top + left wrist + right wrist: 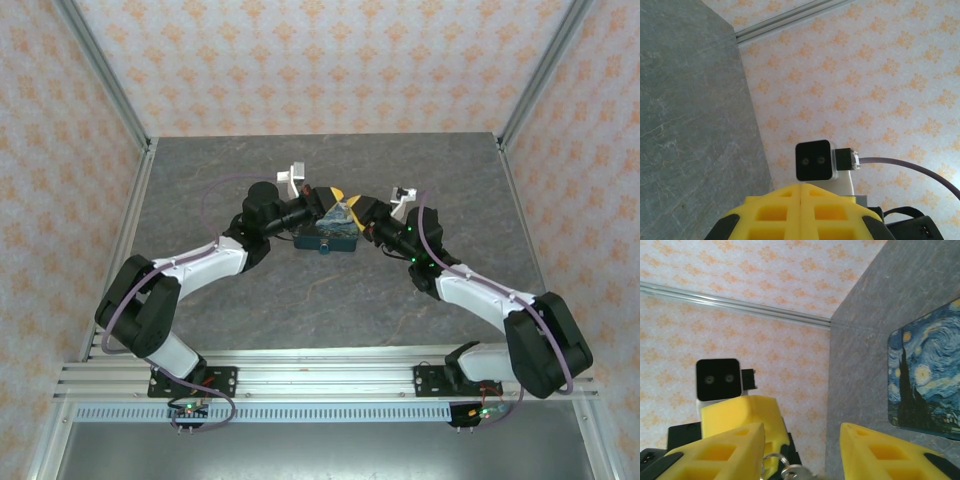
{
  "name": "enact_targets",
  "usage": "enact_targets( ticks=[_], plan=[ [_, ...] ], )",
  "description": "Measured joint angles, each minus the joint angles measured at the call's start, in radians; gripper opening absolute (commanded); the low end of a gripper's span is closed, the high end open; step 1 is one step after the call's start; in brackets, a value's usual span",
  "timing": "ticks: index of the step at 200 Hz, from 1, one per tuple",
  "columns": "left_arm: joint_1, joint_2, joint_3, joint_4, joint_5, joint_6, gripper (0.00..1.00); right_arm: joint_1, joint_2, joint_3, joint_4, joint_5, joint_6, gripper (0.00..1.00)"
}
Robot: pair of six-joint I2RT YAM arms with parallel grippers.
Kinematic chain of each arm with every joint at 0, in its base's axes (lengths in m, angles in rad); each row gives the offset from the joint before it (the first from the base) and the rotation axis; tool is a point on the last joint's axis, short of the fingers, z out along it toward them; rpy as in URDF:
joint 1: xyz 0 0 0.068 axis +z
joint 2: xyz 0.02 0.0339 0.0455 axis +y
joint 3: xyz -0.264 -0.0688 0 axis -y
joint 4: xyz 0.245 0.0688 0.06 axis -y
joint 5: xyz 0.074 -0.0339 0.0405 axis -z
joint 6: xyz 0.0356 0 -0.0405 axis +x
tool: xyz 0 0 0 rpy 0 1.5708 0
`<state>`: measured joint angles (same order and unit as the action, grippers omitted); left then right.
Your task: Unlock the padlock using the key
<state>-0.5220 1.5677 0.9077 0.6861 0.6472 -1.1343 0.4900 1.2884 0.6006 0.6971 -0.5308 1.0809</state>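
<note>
- My left pincer (800, 189) is shut, its two yellow fingers pressed flat with only a seam between them. That grip suits something very thin.
- From the right wrist, a small wire ring and a scrap of pale metal peep out just under that pincer's tip. I take this for the key (790, 471), pinched by its head so the blade stays free, though I cannot see enough of it to be sure.
- My right pincer (802, 435) is about half open and has hold of nothing. Its fingers stand on either side of the key, as if to steady it or take it over.
- Both pincers meet tip to tip above the far edge of the Starry Night box (330, 240), which lies flat in the middle of the surface (330, 310).
- A small dark teal nub sits at the near face of the box. I judge it to be the padlock (325, 249), but it is too small to make out its shackle or keyhole.
- The key is up in the air, near the padlock and apart from it, so nothing is unlocked yet.
- The next move would call for bringing the key down to the lock with the blade well aligned. A grip this thin could twist.
</note>
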Motion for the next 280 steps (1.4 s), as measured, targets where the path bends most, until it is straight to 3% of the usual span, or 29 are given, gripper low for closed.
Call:
enact_targets(
  ticks=[154, 233, 264, 280],
  plan=[
    [0.000, 0.045, 0.000, 0.023, 0.009, -0.063, 0.00, 0.005, 0.011, 0.004, 0.042, -0.073, -0.005, 0.28],
    [0.000, 0.058, 0.000, 0.051, 0.011, -0.082, 0.00, 0.005, 0.014, 0.004, 0.034, -0.078, -0.012, 0.11],
    [0.002, 0.058, 0.000, 0.058, 0.008, -0.081, 0.00, 0.005, 0.014, 0.004, 0.022, -0.071, -0.019, 0.00],
    [0.002, 0.058, 0.000, 0.058, 0.006, -0.081, 0.00, 0.005, 0.014, 0.004, 0.022, -0.068, -0.020, 0.00]
  ],
)
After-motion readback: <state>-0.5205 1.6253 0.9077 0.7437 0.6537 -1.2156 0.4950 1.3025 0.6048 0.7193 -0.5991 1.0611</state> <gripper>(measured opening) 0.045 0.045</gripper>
